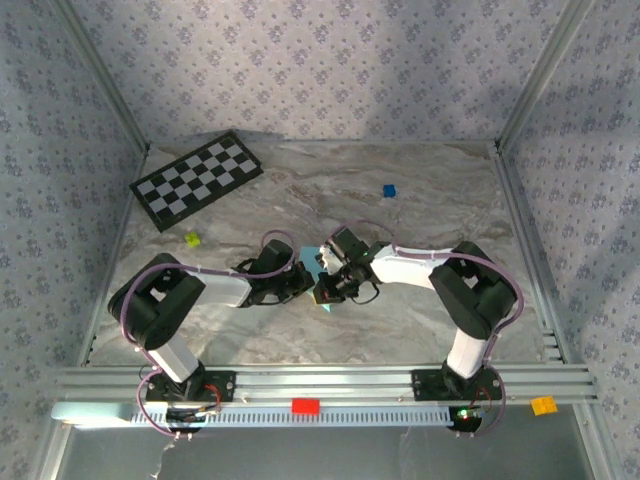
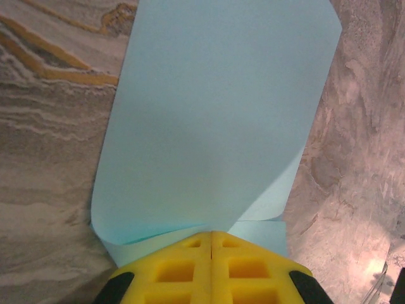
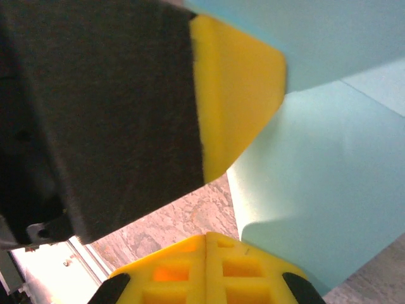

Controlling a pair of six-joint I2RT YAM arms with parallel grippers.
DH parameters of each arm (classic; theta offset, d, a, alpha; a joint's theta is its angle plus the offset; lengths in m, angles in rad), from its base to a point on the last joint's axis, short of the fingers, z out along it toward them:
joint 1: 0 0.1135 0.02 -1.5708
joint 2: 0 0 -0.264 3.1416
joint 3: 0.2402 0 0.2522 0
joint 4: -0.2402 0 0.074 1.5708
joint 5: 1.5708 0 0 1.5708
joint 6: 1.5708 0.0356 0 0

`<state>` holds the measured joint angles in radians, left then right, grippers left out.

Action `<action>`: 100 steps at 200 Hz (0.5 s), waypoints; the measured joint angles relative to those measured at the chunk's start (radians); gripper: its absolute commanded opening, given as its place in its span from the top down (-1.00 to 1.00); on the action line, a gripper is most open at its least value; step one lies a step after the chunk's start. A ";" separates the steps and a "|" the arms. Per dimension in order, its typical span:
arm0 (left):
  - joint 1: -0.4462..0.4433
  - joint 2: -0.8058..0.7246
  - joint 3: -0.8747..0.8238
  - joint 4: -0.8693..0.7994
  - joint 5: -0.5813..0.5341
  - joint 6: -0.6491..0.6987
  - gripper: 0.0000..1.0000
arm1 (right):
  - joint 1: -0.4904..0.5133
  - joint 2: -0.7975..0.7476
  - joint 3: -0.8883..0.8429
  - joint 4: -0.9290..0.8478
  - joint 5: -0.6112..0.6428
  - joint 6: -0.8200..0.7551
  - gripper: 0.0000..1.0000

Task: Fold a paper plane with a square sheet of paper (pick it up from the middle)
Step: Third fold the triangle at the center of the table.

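Observation:
The square sheet of paper [image 2: 215,120], light sky-blue, rises in a curved, doubled-over layer straight out of my left gripper [image 2: 211,233], whose yellow fingers are shut on its lower edge. In the top view a bit of the paper [image 1: 326,304] shows where both grippers meet mid-table. My right gripper [image 3: 207,235] is shut, its seam closed with bare table beyond it. The paper [image 3: 323,190] lies against the right side of that gripper. The left gripper's yellow and black finger [image 3: 234,88] hangs just above. Left gripper [image 1: 303,280] and right gripper [image 1: 326,287] nearly touch.
A black-and-white checkerboard [image 1: 197,178] lies at the back left. A tiny blue cube [image 1: 389,190] sits at the back right and a yellow-green cube [image 1: 192,239] at the left. Metal frame rails [image 1: 320,380] border the marble table [image 1: 420,200].

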<state>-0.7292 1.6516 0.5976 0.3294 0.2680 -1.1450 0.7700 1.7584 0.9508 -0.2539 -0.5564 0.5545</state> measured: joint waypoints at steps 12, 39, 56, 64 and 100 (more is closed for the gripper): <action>0.000 0.000 0.000 0.000 0.000 0.000 1.00 | 0.000 0.006 0.000 0.000 0.000 0.004 0.99; 0.000 0.000 0.000 0.000 0.000 0.001 1.00 | 0.000 0.009 -0.018 0.019 -0.001 0.014 0.98; 0.000 0.000 0.000 0.000 0.000 0.002 1.00 | 0.000 0.009 -0.045 0.037 -0.004 0.026 0.98; 0.000 0.001 0.000 0.000 0.000 0.003 1.00 | 0.000 0.009 -0.058 0.046 -0.005 0.032 0.97; -0.003 0.006 0.008 -0.004 0.001 0.003 1.00 | -0.003 -0.006 -0.104 0.108 -0.015 0.068 0.94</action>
<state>-0.7326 1.6573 0.6056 0.3252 0.2691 -1.1416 0.7673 1.7519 0.8471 -0.1463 -0.5713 0.6220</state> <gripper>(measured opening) 0.043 0.050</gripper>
